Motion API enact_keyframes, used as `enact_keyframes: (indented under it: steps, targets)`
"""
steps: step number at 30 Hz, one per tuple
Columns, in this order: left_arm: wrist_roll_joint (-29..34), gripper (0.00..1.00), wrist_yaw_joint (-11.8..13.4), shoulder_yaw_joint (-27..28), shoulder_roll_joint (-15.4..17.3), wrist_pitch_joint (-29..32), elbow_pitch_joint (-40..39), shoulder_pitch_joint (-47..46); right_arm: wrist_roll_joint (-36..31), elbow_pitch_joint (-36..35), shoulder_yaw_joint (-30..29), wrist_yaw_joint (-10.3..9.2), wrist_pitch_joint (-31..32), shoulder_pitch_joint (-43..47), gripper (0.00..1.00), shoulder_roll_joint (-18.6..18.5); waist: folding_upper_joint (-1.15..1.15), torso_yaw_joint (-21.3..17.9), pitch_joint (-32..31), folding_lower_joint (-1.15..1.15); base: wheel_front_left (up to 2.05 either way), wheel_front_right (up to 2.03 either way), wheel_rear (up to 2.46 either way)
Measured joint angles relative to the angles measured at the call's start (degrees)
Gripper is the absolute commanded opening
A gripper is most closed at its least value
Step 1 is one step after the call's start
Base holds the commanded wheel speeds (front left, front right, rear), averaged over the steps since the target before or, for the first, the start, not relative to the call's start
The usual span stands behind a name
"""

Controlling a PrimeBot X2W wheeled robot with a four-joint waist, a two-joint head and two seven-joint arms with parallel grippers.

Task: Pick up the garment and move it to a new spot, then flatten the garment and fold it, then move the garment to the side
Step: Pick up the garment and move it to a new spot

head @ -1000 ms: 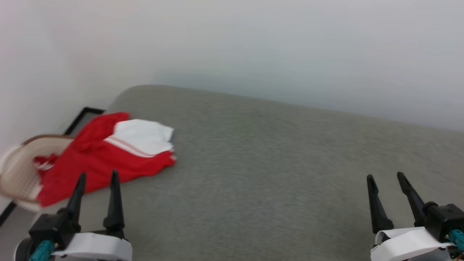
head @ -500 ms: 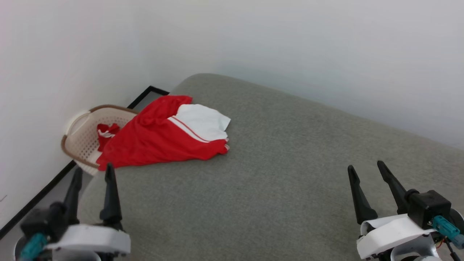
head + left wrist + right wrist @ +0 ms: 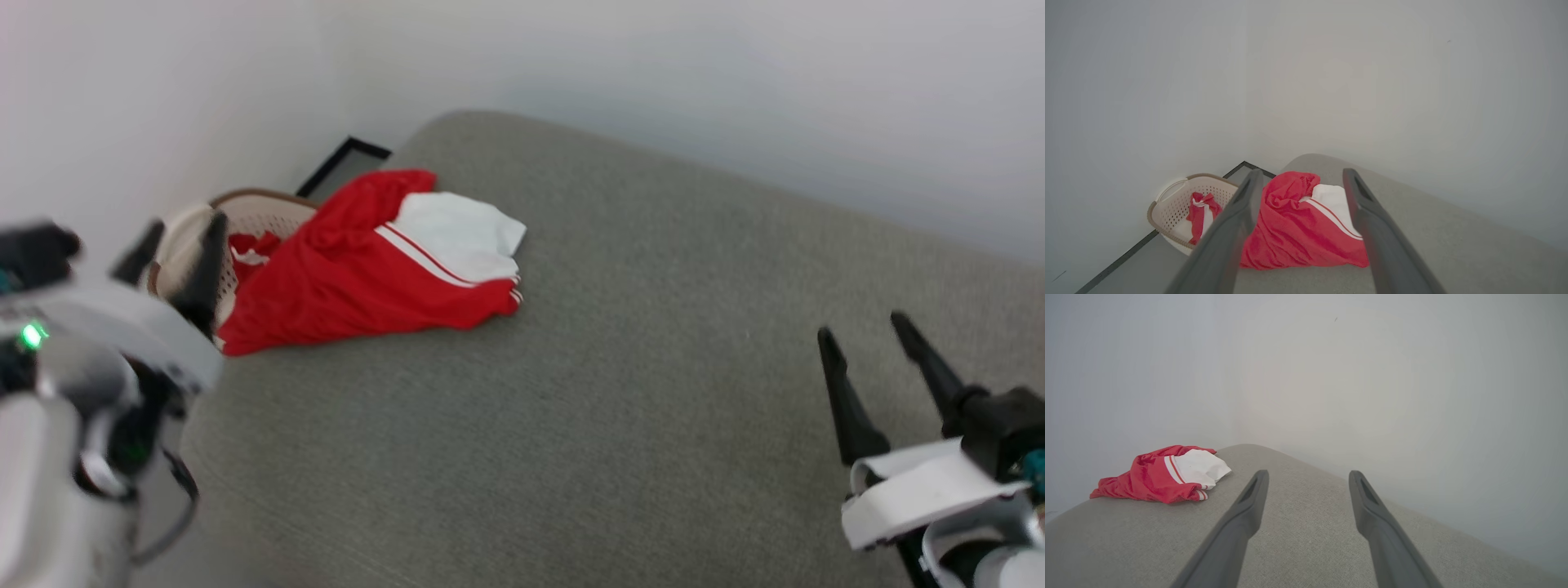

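Grey woven fabric surface (image 3: 588,425), padded and round-cornered, takes up most of the head view. White walls (image 3: 669,73) meet behind its far left corner. Garment (image 3: 359,286): red with a white panel and thin red-and-white stripe trim, lying crumpled at that far left corner with the white panel uppermost on its far side, its left edge over the rim of the surface beside the basket; nothing touches it. Beige perforated basket (image 3: 261,214) with a brown rim stands on the floor just left of the surface, against the wall. Right gripper (image 3: 860,325): fingers spread, empty, hovering over bare fabric well apart from the garment. Left gripper (image 3: 186,222): blurred in the head view, fingers spread and empty, pointing towards the garment in its wrist view (image 3: 1303,175). Small red-and-white cloth (image 3: 1200,208) lies inside the basket.
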Motion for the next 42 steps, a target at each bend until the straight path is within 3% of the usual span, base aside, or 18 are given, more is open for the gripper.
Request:
enact_keyframes:
  steps: [9,21,31,39,41,42]
  targets:
    - [-6.38,1.00,-2.60,1.36,3.79,11.18,14.36,-14.38,-0.25,-6.17,1.52,0.00,3.91,-5.46,1.00,-3.55,0.00,-3.64,9.27,0.00,0.00,0.00,0.00]
    - [-7.23,1.00,-1.57,-3.71,4.34,26.27,33.63,-25.07,-0.15,-10.66,2.43,0.00,6.55,-9.53,1.00,-5.88,0.00,-10.01,21.37,0.00,0.00,0.00,0.00]
    - [-5.37,1.00,-1.36,-5.80,3.69,24.93,44.06,-30.04,-0.15,-12.66,2.13,0.00,7.83,-10.37,1.00,-5.93,0.00,-14.84,26.53,0.00,0.00,0.00,0.00]
    - [-5.16,1.00,-2.68,-6.22,3.07,22.14,49.52,-32.28,-0.15,-12.50,1.82,0.00,8.06,-10.34,1.00,-5.08,0.00,-16.06,26.27,0.00,0.00,0.00,0.00]
    - [-4.59,0.00,-2.86,-6.61,3.30,20.11,50.12,-32.61,-0.15,-12.01,1.65,0.00,7.98,-10.07,1.00,-4.83,0.00,-15.93,25.47,0.00,0.00,0.00,0.00]
    - [-4.09,0.00,-2.86,-6.91,3.26,19.13,50.32,-32.72,-0.15,-11.77,1.58,0.00,7.77,-9.96,1.00,-4.68,0.00,-15.84,25.01,0.00,0.00,0.00,0.00]
